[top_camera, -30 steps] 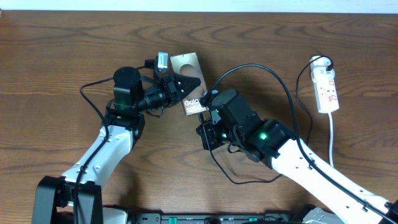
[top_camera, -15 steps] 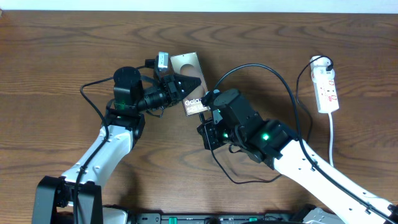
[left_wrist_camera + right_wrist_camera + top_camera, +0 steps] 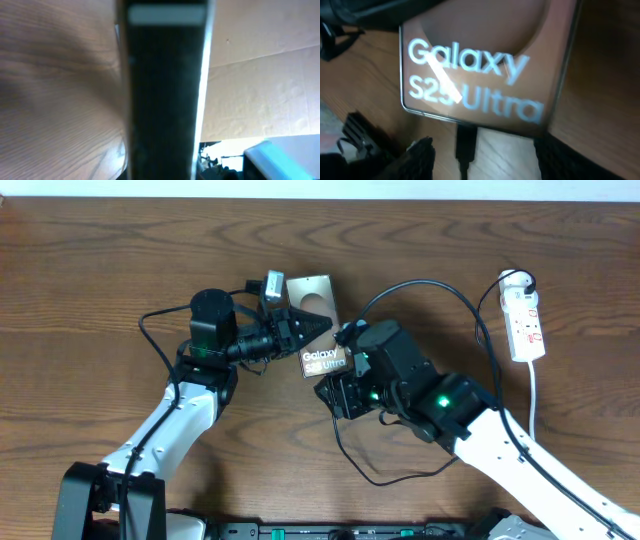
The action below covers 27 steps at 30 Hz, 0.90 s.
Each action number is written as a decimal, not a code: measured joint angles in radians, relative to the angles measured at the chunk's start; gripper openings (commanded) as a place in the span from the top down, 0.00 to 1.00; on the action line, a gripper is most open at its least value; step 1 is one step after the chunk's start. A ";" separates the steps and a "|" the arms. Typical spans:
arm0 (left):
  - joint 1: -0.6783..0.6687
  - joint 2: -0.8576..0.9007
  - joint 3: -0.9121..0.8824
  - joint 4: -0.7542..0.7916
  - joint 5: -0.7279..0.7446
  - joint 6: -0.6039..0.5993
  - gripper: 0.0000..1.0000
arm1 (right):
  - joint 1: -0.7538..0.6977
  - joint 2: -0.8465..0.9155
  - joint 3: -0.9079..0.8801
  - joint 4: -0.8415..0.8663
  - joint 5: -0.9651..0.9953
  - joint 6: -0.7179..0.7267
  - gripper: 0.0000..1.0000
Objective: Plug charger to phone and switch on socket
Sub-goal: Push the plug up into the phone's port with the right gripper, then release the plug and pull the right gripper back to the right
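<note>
one view, right wrist, shows charger (image 3: 465,146) touching phone (image 3: 485,75); left tool (image 3: 316,325) clamps phone, right tool (image 3: 487,156) parted, empty.

My left jaws pinch the phone (image 3: 325,362), a pale grey-brown slab with a round darker circle and white "Galaxy S25 Ultra" lettering, near the middle of the table (image 3: 90,260). The charger (image 3: 432,282) is a thin black cable arching to the right. Its small black plug tip (image 3: 465,142) meets the phone's lettered end. The white socket (image 3: 525,320) lies far right, well apart.
</note>
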 measured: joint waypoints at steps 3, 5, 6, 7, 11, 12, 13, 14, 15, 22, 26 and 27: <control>-0.002 0.000 -0.001 -0.082 -0.016 0.035 0.93 | -0.004 -0.071 0.000 -0.066 0.007 0.002 0.14; -0.007 0.000 -0.003 -0.144 -0.043 0.070 0.93 | -0.005 -0.129 0.002 -0.106 0.020 0.002 0.02; -0.009 0.000 -0.004 -0.163 -0.053 0.089 0.93 | -0.005 -0.171 0.004 -0.134 0.032 0.006 0.01; -0.013 0.003 -0.005 -0.172 -0.061 0.109 0.93 | -0.005 -0.197 0.005 -0.156 0.043 0.002 0.01; -0.035 0.036 -0.005 -0.176 -0.079 0.177 0.93 | -0.005 -0.330 0.010 -0.259 0.119 0.000 0.01; -0.040 0.052 -0.005 -0.176 -0.080 0.194 0.93 | -0.005 -0.360 0.011 -0.285 0.143 0.000 0.01; -0.046 0.083 -0.005 -0.176 -0.081 0.216 0.93 | -0.005 -0.400 0.011 -0.318 0.178 0.001 0.01; -0.048 0.107 -0.005 -0.177 -0.083 0.225 0.93 | -0.005 -0.427 0.013 -0.343 0.201 0.001 0.01; -0.049 0.135 -0.005 -0.174 -0.083 0.239 0.93 | -0.005 -0.449 0.013 -0.372 0.225 0.002 0.01; -0.049 0.363 -0.005 -0.179 -0.103 0.297 0.92 | -0.005 -0.570 0.014 -0.495 0.317 0.026 0.01; -0.049 0.399 -0.005 -0.182 -0.124 0.318 0.91 | -0.005 -0.568 0.015 -0.541 0.334 0.028 0.01; -0.049 0.399 -0.005 -0.182 -0.132 0.320 0.91 | -0.005 -0.568 0.015 -0.550 0.340 0.028 0.01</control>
